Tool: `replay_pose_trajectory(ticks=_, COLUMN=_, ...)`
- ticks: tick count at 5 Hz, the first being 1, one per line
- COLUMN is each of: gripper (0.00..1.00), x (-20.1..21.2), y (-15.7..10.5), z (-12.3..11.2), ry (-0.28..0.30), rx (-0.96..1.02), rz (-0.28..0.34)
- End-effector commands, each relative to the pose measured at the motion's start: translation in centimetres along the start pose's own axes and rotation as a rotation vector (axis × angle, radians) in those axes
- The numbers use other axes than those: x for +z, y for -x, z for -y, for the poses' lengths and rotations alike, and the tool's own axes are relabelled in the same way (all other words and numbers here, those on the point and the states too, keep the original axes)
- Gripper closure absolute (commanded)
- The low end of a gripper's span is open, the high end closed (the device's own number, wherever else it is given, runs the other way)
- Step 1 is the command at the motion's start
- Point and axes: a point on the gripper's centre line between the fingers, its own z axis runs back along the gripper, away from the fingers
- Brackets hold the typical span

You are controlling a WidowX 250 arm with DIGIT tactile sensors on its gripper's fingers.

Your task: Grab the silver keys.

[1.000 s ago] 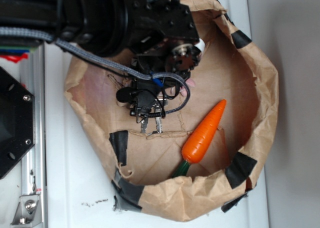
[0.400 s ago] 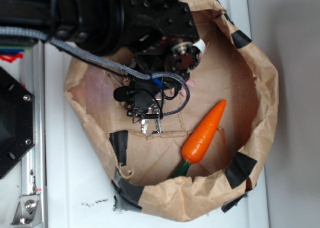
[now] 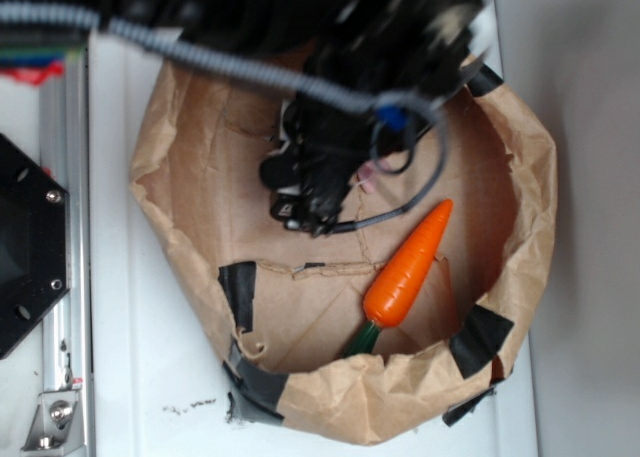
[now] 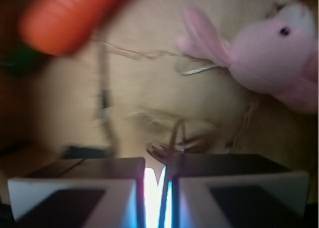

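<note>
Where they touched the paper floor before, the jaws now hang raised, clamping the silver keys (image 4: 175,144).

You can count one carrot (image 3: 407,268), one pink plush rabbit (image 4: 271,63) and one paper bag (image 3: 535,192). One bunch of silver keys (image 4: 177,144) shows, but the number of keys in it is too blurred to count.

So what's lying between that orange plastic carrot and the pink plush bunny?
In the wrist view, only creased brown paper between orange carrot and pink plush bunny; the silver keys sit lower, pinched in the gripper.
</note>
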Motion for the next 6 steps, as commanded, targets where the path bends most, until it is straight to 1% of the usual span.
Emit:
replay_pose_trajectory(ticks=1, gripper=1.0, x=7.4, y=3.6, z=1.5, ry=0.07, rx=-0.097, rz=0.222)
replay_pose_trajectory(ticks=2, gripper=1.0, x=5.1, y=3.6, z=1.8, ry=-0.007, rx=-0.11, rz=0.319)
replay_pose_trajectory(ticks=3, gripper=1.0, x=3.3, y=2.8, z=2.8, ry=-0.091, rx=-0.11, rz=0.379)
replay_pose_trajectory(ticks=4, gripper=1.0, x=2.0, y=2.1, z=3.9, ry=-0.167, rx=-0.112, rz=0.507)
replay_pose_trajectory(ticks=5, gripper=1.0, x=1.8, y=1.1, z=4.7, ry=-0.19, rx=-0.1, rz=0.587)
replay_pose_trajectory(ticks=6, gripper=1.0, x=2.8, y=0.1, z=5.2, ry=-0.17, rx=-0.076, rz=0.598)
